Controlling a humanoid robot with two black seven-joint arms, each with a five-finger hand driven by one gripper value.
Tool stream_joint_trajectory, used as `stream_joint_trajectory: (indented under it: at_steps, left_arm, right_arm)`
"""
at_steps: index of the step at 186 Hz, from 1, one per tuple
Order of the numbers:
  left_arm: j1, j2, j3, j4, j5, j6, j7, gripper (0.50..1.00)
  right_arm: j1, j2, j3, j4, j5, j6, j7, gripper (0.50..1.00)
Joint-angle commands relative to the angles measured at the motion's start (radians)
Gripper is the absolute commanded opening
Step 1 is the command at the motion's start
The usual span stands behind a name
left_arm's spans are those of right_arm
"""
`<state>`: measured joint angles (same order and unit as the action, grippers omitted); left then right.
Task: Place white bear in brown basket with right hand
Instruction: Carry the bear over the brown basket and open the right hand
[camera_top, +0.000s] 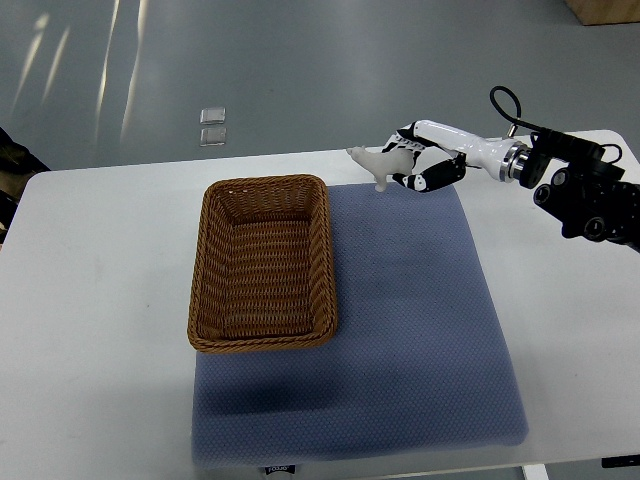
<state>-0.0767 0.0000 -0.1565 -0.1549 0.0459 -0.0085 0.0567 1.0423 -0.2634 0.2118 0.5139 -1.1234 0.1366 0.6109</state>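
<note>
The blue mat (400, 340) lay nearest, spread over the white table (90, 300), and its front edge almost reached the table's near side. On the left part of the mat sat the brown basket (262, 262), and nothing was in it. The right hand (418, 160) reached in from the right side, up at the far edge of the mat. Its fingers (432, 178) were curled around the white bear (372, 160), which stuck out to the left of the hand and seemed to be lifted off the mat, though the view from above made that hard to be sure of. Only part of the bear was inside the fingers, so the hold looked small and maybe a bit weak. Only a bit of the left hand could be seen, at the left edge. The bear was near the basket's far right corner but not over it yet. A few things could go wrong from there. The bear could slip out on the way if the hand shook or moved too fast, because so much of it hung free. It could bump the basket's tall rim if the hand came in too low, and that could push the basket or knock the bear loose. If the fingers let go too soon, the bear would drop on the mat beside the basket. If it fell from too high, the bear could bounce out or tip over the side.
</note>
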Motion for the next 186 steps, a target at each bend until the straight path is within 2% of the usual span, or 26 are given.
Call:
stream_joint_trajectory:
  at_steps: [1, 60, 106, 118, 126, 128, 130, 133, 143, 154, 161, 175, 186]
  left_arm:
    - [0.0, 0.0, 0.0, 0.0, 0.0, -0.001, 0.0, 1.0]
    - [0.0, 0.0, 0.0, 0.0, 0.0, 0.001, 0.0, 1.0]
    - [0.0, 0.0, -0.001, -0.005, 0.0, 0.001, -0.002, 1.0]
    - [0.0, 0.0, -0.001, -0.006, 0.0, 0.001, -0.002, 1.0]
    - [0.0, 0.0, -0.001, -0.008, 0.0, -0.001, -0.002, 1.0]
    - [0.0, 0.0, -0.001, -0.008, 0.0, 0.001, -0.002, 1.0]
    - [0.0, 0.0, -0.001, -0.008, 0.0, 0.001, -0.002, 1.0]
    - [0.0, 0.0, -0.001, -0.008, 0.0, -0.001, -0.002, 1.0]
    - [0.0, 0.0, -0.001, -0.011, 0.0, 0.001, -0.002, 1.0]
    - [0.0, 0.0, -0.001, -0.011, 0.002, -0.001, -0.002, 1.0]
    - [0.0, 0.0, -0.001, -0.012, 0.002, -0.001, -0.002, 1.0]
    - [0.0, 0.0, -0.001, -0.014, 0.002, 0.001, -0.002, 1.0]
    - [0.0, 0.0, 0.0, -0.014, 0.002, 0.001, -0.002, 1.0]
  right_arm:
    - [0.022, 0.044, -0.009, 0.0, -0.007, 0.003, 0.0, 0.5]
    - [0.094, 0.173, -0.114, -0.002, -0.012, 0.004, 0.0, 0.5]
    - [0.101, 0.23, -0.173, -0.005, -0.013, -0.005, 0.0, 0.5]
    - [0.097, 0.234, -0.175, -0.006, -0.016, -0.006, 0.0, 0.558]
    - [0.094, 0.237, -0.175, -0.008, -0.016, -0.006, 0.0, 0.615]
    - [0.094, 0.237, -0.175, -0.008, -0.016, -0.006, 0.0, 0.649]
    - [0.094, 0.237, -0.175, -0.008, -0.016, -0.006, 0.0, 0.65]
    - [0.093, 0.237, -0.175, -0.008, -0.016, -0.006, 0.0, 0.684]
    - [0.091, 0.237, -0.173, -0.008, -0.016, -0.009, 0.0, 0.748]
    - [0.09, 0.237, -0.172, -0.009, -0.015, -0.02, 0.0, 0.762]
    - [0.09, 0.237, -0.172, -0.009, -0.015, -0.035, 0.0, 0.793]
    - [0.085, 0.237, -0.17, -0.009, -0.015, -0.052, 0.0, 0.823]
    - [0.084, 0.237, -0.169, -0.009, -0.012, -0.063, 0.0, 0.827]
